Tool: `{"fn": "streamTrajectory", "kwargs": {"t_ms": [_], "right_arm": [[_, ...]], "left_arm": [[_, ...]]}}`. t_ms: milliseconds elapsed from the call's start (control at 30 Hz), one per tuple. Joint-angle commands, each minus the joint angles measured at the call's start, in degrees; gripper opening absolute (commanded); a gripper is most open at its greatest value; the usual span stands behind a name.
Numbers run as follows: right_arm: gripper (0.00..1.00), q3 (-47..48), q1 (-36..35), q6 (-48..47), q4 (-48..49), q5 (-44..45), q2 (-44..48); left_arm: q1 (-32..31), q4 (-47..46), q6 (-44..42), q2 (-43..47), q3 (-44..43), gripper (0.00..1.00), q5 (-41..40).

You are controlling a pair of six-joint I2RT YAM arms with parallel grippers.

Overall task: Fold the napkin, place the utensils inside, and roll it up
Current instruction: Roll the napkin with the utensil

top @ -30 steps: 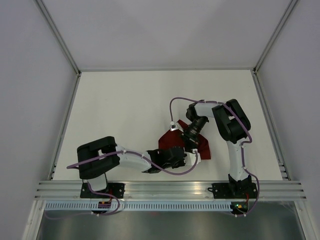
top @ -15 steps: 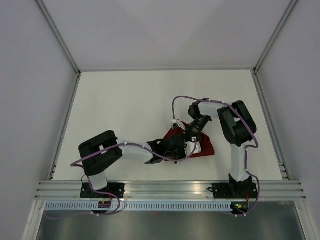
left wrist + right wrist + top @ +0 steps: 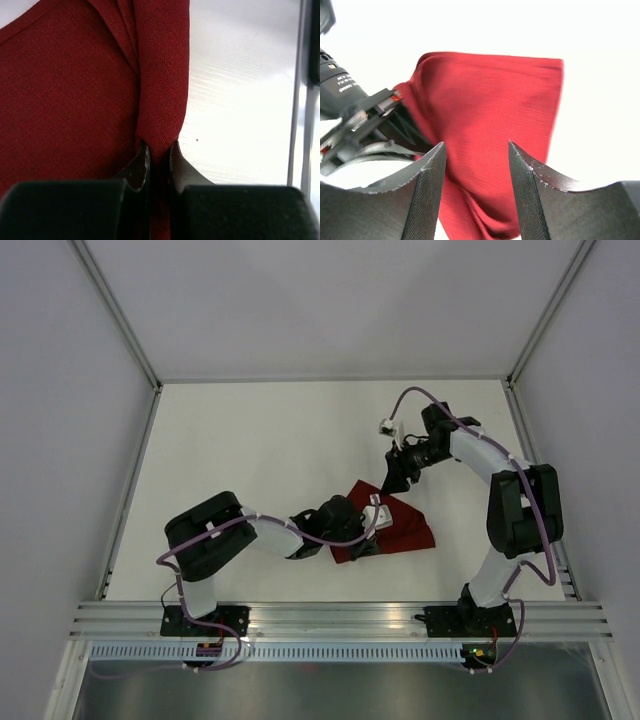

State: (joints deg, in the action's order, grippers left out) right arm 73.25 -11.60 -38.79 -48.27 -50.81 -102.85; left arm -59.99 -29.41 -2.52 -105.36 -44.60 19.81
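White, smooth worktop (image 3: 250, 460) with a faint sheen, boxed in on three sides by pale grey walls (image 3: 300, 300). Slanting metal posts (image 3: 120, 320) rising from the far corners. Along the near edge, a ribbed aluminium rail (image 3: 340, 618) carrying both arm bases. Dark red napkin (image 3: 405, 530) right of centre on the near half of the worktop, bunched into a rough wedge. Left claw (image 3: 366, 540) clenched on a raised fold at the napkin's near-left edge, with cloth pinched tight between the jaws. Right claw (image 3: 393, 478) released, jaws apart with nothing between them, hanging just beyond the napkin's far corner and not touching it. Purple cables (image 3: 430, 398) looping along both arms. Fine ridged glare on the white surface beside the pinched fold in the left wrist view.
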Motion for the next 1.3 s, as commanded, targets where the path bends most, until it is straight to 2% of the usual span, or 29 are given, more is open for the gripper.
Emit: {"fn": "streamTrajectory", "kwargs": {"t_ms": [0,167,333,467,567,767,1067,1133,1167,1267], "right_arm": [[0.59,-1.70,4.90,2.85,6.17,-3.77,4.67],[0.59,-8.29,6.76,-4.89,7.13,-1.32,12.47],[0.58,-20.94,4.83,-10.60,13.28,3.07,22.23],[0.62,-32.27,-2.27,-11.32,21.80,11.94,35.48],[0.65,-38.09,-11.05,-10.17,26.03,17.57,41.23],[0.60,-42.21,-22.48,-8.85,27.96,26.96,39.75],[0.59,-48.20,-29.09,-9.12,34.56,36.39,41.33],[0.57,-48.82,-29.27,-9.03,35.52,37.44,40.63],[0.53,-48.91,-29.54,-8.85,35.87,37.80,40.19],[0.43,-49.17,-29.71,-8.85,36.14,37.62,38.60]], "left_arm": [[2.84,10.07,6.56,-5.90,3.73,0.02,9.88],[6.37,11.91,8.41,-8.71,1.72,0.02,17.61],[8.65,19.12,7.80,-13.20,-2.68,0.02,23.07],[10.06,21.41,8.06,-15.83,-5.31,0.02,27.64],[11.03,23.34,8.24,-17.86,-7.08,0.02,28.79],[11.73,25.10,8.59,-19.35,-8.93,0.02,29.93],[12.61,27.03,8.15,-19.27,-10.07,0.03,30.72],[12.70,27.04,8.15,-19.27,-10.24,0.05,30.98],[12.70,27.04,8.15,-19.09,-10.24,0.06,31.07],[12.70,27.04,8.06,-18.13,-9.98,0.18,30.72]]}}
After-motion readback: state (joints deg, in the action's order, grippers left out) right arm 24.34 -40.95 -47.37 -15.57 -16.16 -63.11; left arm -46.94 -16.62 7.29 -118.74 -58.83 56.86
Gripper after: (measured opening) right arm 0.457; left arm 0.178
